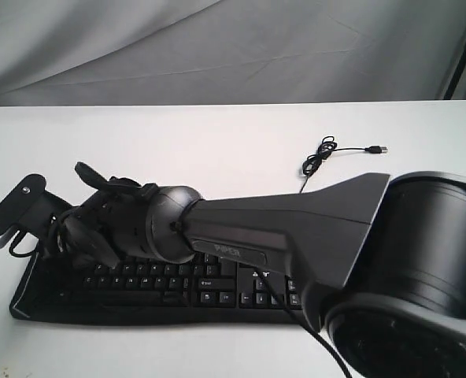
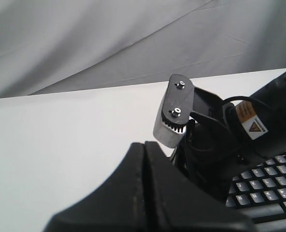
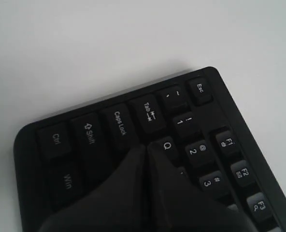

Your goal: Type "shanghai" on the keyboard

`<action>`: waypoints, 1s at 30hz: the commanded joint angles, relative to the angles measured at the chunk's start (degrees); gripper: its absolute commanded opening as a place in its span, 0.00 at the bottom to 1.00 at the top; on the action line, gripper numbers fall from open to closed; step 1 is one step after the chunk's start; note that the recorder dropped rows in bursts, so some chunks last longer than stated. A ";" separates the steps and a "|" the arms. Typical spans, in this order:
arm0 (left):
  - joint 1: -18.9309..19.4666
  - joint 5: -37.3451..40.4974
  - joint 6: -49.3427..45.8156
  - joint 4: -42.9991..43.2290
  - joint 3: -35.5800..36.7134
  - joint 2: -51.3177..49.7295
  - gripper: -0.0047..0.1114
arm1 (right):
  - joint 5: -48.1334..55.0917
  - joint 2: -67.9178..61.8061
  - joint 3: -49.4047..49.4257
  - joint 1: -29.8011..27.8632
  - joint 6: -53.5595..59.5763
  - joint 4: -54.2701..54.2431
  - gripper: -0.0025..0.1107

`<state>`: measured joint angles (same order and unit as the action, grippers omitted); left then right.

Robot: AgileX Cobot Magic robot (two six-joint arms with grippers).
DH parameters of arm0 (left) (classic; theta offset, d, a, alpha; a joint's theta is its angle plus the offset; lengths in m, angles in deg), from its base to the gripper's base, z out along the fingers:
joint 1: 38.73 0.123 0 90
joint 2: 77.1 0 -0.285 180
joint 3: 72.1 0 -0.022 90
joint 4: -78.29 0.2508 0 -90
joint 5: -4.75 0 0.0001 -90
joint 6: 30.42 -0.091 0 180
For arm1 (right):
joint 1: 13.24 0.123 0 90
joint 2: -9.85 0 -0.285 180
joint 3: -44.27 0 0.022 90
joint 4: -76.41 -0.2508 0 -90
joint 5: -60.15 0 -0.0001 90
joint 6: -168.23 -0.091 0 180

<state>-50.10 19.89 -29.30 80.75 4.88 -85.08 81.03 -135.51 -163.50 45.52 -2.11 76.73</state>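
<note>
The black keyboard [image 1: 217, 293] lies along the table's near edge. My right arm reaches across it from the right. In the exterior view my right gripper [image 1: 79, 240] points down onto the left end of the keys. Seen from the right wrist, the right gripper [image 3: 147, 146] is shut and empty. Its tips rest on the keyboard [image 3: 85, 130] just beside the Q key [image 3: 167, 145] and the Caps Lock key [image 3: 120, 123], hiding the key under them. My left gripper [image 2: 144, 144] is shut with nothing in it, over bare white table beside the keyboard [image 2: 268, 186]. I cannot make it out in the exterior view.
The keyboard's thin black cable [image 1: 321, 157] lies coiled on the white table [image 1: 178, 142] behind the right arm, ending in a USB plug [image 1: 381, 148]. The right wrist's silver camera block [image 2: 174, 113] sits close ahead of the left gripper. A grey curtain hangs behind.
</note>
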 commanded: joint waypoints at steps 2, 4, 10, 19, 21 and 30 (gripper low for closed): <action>-0.23 -0.27 0.16 0.04 0.25 0.20 0.04 | -0.93 0.01 -0.48 0.05 0.69 0.16 0.02; -0.23 -0.27 0.16 0.04 0.25 0.20 0.04 | -0.93 0.01 -0.48 0.05 0.69 0.16 0.02; -0.23 -0.27 0.16 0.04 0.25 0.20 0.04 | -1.99 -1.85 -0.48 0.05 1.08 -1.32 0.02; -0.23 -0.27 0.16 0.04 0.25 0.20 0.04 | 0.02 -0.78 -0.48 0.05 1.45 -1.57 0.02; -0.23 -0.27 0.16 0.04 0.25 0.20 0.04 | 1.07 0.22 -0.36 0.05 1.45 -0.97 0.02; -0.23 -0.27 0.16 0.04 0.25 0.20 0.04 | -7.35 13.44 17.45 -1.64 -1.08 -0.32 0.02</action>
<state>-50.10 19.89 -29.30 80.75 4.88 -85.08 77.10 -126.94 -152.21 45.40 -2.19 75.83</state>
